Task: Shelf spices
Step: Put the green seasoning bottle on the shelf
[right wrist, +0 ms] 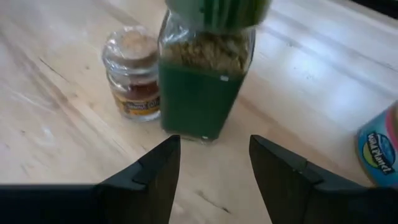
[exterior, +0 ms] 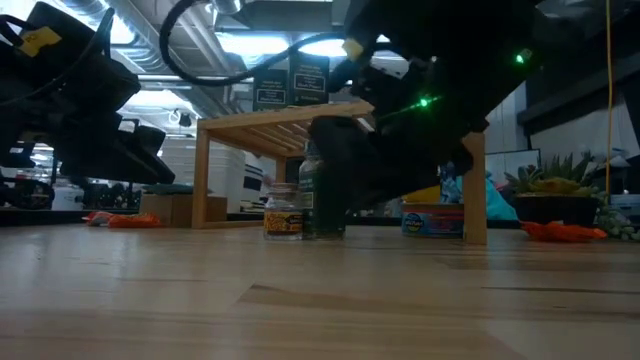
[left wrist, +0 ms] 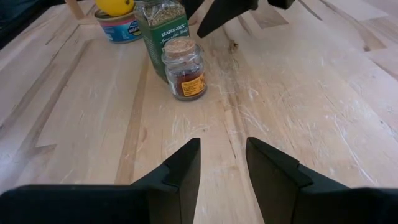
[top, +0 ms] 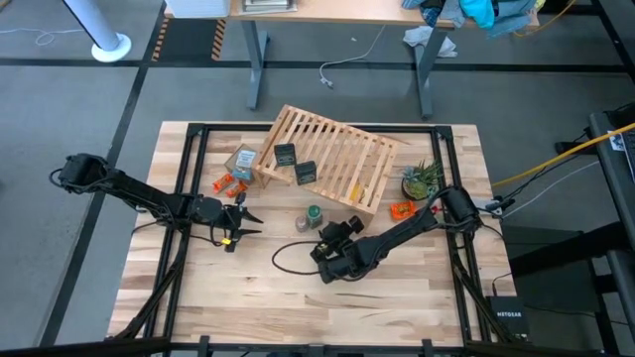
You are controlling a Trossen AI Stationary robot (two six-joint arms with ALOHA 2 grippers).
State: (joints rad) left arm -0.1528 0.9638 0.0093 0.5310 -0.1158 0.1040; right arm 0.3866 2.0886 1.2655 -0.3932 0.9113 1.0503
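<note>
Two dark squarish jars [top: 295,163] stood on the tilted shelf [top: 332,159], while the green jar [top: 315,214] and the tiny clear glass jar [top: 302,224] stood side by side on the table in front of it. The right gripper [right wrist: 214,163] reached low toward the green jar, fingers parted and empty just short of it. The left gripper [left wrist: 222,163] waited farther back, facing both jars, fingers apart and holding nothing. A tin can [right wrist: 379,149] sat beside them.
</note>
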